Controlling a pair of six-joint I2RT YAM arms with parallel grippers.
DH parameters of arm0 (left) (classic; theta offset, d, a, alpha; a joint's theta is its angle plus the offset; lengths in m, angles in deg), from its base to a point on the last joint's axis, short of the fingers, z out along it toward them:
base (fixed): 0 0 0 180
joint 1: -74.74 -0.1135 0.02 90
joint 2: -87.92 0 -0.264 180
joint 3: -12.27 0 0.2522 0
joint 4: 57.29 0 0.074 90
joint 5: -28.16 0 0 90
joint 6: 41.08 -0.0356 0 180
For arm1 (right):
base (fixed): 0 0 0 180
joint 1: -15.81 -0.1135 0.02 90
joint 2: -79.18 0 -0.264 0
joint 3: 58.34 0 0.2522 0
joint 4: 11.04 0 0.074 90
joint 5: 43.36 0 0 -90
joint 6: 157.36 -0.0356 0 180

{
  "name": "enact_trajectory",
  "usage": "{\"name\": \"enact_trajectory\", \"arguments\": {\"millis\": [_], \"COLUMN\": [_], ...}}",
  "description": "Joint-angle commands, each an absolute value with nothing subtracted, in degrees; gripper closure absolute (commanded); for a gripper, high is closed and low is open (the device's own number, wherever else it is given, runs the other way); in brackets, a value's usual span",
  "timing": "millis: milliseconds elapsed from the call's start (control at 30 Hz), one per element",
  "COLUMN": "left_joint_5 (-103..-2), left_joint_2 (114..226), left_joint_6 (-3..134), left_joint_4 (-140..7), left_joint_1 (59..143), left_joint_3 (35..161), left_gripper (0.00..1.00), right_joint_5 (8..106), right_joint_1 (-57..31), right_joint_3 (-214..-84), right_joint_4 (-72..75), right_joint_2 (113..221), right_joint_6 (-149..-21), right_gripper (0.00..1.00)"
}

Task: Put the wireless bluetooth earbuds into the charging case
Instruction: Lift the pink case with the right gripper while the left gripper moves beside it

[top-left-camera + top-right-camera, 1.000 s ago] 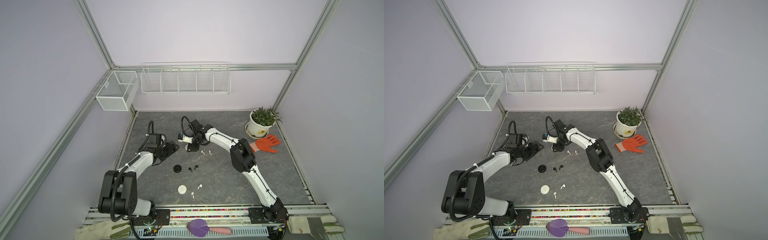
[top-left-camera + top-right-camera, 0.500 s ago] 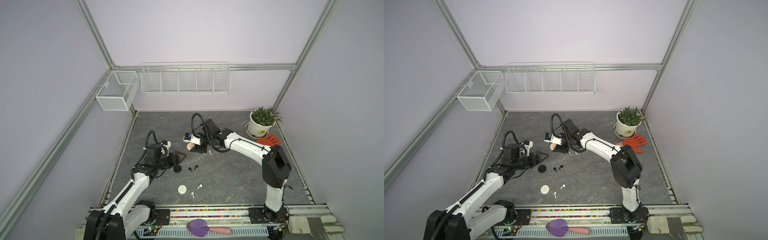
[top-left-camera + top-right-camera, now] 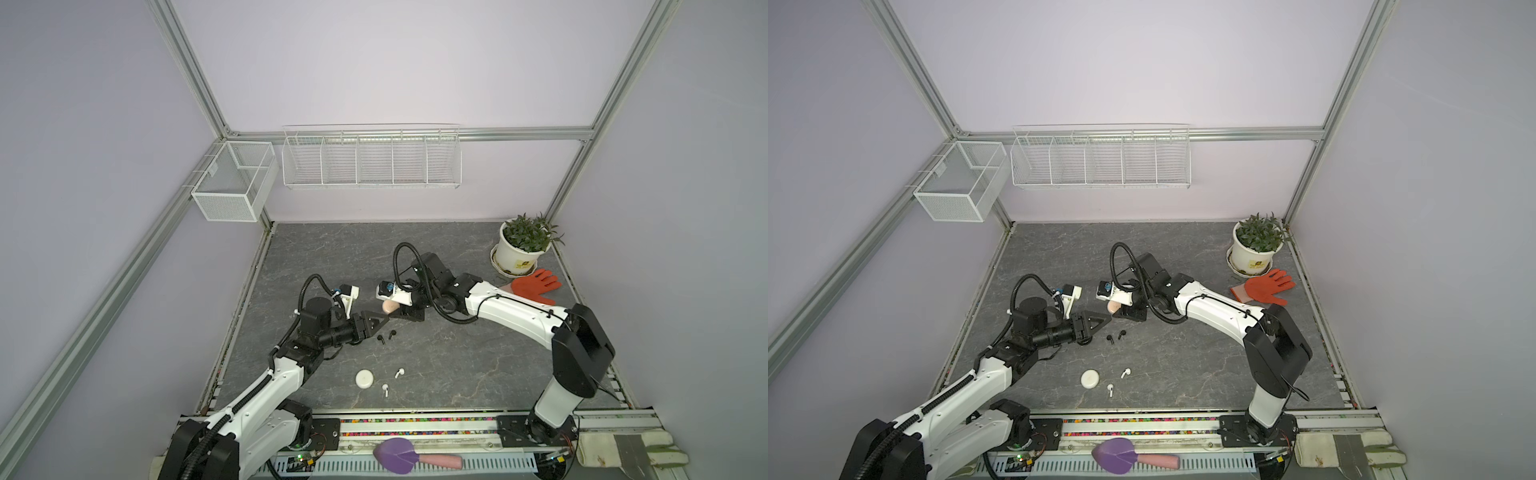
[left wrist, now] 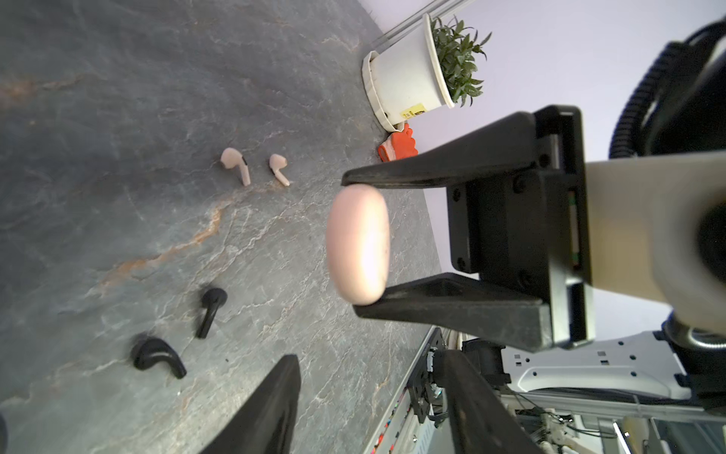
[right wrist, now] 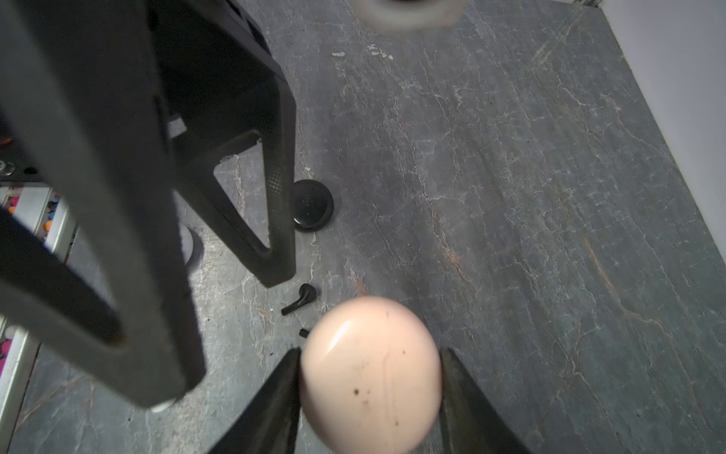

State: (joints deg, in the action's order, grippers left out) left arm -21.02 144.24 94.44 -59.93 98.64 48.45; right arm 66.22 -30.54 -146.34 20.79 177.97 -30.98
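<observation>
Jaws on our right gripper clamp the pink charging case, now lifted off the table to frame centre. Left gripper, empty w/ jaws apart, has swung in facing it, arm stretched low, prob. for lid-opening. We see black earbuds and white earbuds loose lower-centre, and pink earbuds in left wrist view.
</observation>
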Motion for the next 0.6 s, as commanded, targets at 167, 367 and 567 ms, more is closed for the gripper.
{"name": "enact_trajectory", "arguments": {"millis": [167, 367, 567], "left_joint_5": [-21.58, -21.93, -20.88], "left_joint_2": [148.35, 151.23, 153.47], "left_joint_6": [95.50, 96.37, 97.81], "left_joint_4": [-52.29, -49.09, -46.17], "left_joint_1": [98.82, 98.83, 98.68], "left_joint_3": [49.93, 50.33, 50.97], "left_gripper": [0.50, 0.55, 0.60], "right_joint_5": [69.40, 69.94, 70.76], "right_joint_1": [-30.68, -30.68, -30.69], "right_joint_3": [-146.65, -146.36, -146.79], "right_joint_4": [19.47, 19.09, 19.51], "right_joint_2": [176.48, 176.31, 176.27], "right_joint_6": [-30.84, -30.98, -30.92], "right_gripper": [0.93, 0.93, 0.93]}}
